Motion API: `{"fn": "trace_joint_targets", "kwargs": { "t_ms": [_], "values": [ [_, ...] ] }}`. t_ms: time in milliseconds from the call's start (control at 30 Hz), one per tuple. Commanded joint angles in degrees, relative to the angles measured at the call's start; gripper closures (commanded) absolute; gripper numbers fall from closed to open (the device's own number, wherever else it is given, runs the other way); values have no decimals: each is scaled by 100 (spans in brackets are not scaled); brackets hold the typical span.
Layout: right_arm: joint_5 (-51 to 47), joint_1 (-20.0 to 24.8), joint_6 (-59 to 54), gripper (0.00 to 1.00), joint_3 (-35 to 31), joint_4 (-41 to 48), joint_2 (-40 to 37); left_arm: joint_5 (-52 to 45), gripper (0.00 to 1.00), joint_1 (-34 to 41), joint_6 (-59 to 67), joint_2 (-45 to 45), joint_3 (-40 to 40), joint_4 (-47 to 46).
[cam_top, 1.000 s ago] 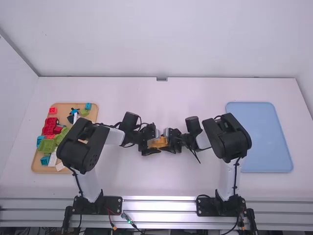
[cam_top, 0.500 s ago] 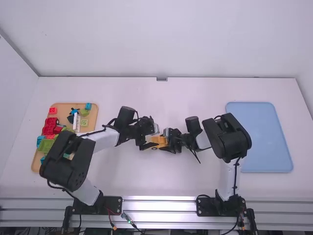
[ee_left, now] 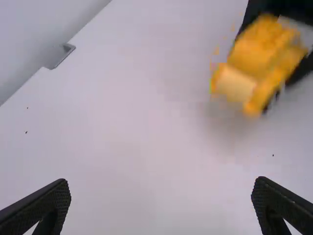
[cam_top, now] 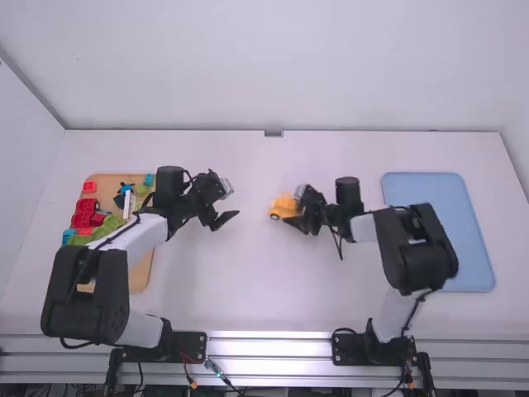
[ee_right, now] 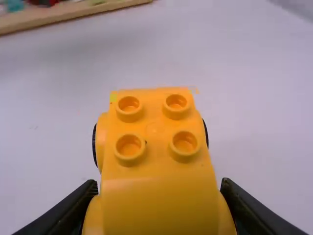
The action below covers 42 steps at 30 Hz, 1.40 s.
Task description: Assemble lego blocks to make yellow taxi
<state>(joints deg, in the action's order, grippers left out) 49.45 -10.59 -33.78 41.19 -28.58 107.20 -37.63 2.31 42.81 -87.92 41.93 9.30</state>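
Taxi (ee_right: 159, 196) with 4 studs (ee_right: 176, 111) fills right gripper (cam_top: 295, 208), seemingly airborne.

To your left on the white surface (cam_top: 273, 298), you have a wooden tray (cam_top: 142, 271) holding red blocks (cam_top: 85, 213), green blocks (cam_top: 107, 228), blue blocks (cam_top: 149, 179) and a white piece (cam_top: 127, 204). To your right you'll see a flat blue tray (cam_top: 438, 190). Ahead of you, a small metal bracket (cam_top: 274, 133) sits at the far edge, by the pale wall (cam_top: 273, 66); metal rails (cam_top: 269, 347) run along your near edge.
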Motion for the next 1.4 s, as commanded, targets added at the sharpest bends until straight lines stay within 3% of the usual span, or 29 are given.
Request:
{"fn": "trace_joint_targets", "kwargs": {
  "t_ms": [0,200,233,333,533,667,967,1033,1067,1100,1133,1367],
  "values": [
    [-673,459,472,59,122,424,-763,76,1,4,-107,-133,-37,50],
    [-2673,1764,748,62,122,2061,-2269,175,1,11,-107,-136,-37,470],
    [-2673,1764,748,62,122,2061,-2269,175,1,11,-107,-136,-37,470],
    [-3768,2625,1113,63,122,2645,-2769,374,1,11,-326,-136,-37,721],
    [-3724,3814,1355,61,118,2927,-2391,560,1,-15,-601,-136,-37,914],
    [-3733,4247,1443,62,118,2782,-1733,575,1,28,-599,-136,-37,925],
    [-4100,4428,1423,50,118,2739,-1156,557,1,26,-603,-136,-37,920],
    [-4118,4446,1384,30,120,2747,-1172,560,1,26,-632,-136,-37,920],
    [-4118,4446,1386,27,120,2745,-1172,560,1,26,-636,-136,-37,920],
    [-4118,4446,1388,18,131,2741,-1174,557,1,28,-669,-136,-37,927],
    [-4120,4446,1386,3,140,2747,-1174,560,1,28,-667,-136,-37,925],
    [-4809,4120,1847,1,697,3836,-1482,579,1,33,-1390,35,-35,1095]
  ]
}}
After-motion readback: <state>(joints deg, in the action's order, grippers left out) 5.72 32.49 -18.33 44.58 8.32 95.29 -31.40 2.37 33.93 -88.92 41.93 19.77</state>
